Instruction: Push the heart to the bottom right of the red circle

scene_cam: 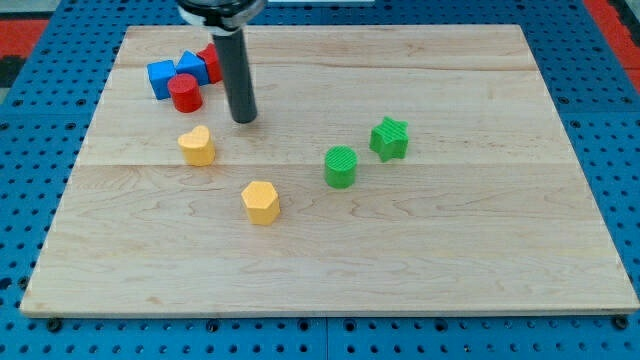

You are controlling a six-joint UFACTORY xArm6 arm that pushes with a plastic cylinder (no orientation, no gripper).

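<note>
The yellow heart (pixel 197 145) lies on the wooden board at the view's left, below and slightly right of the red circle (pixel 185 93). The red circle stands in a cluster at the view's top left, touching a blue block (pixel 161 78) and a second blue block (pixel 192 66), with a red block (pixel 209 62) partly hidden behind the rod. My tip (pixel 244 118) rests on the board to the right of the red circle and up-right of the heart, apart from both.
A yellow hexagon (pixel 260 202) lies below the heart toward the middle. A green cylinder (pixel 340 166) and a green star (pixel 389 138) sit right of centre. The wooden board (pixel 480 250) is edged by a blue pegboard.
</note>
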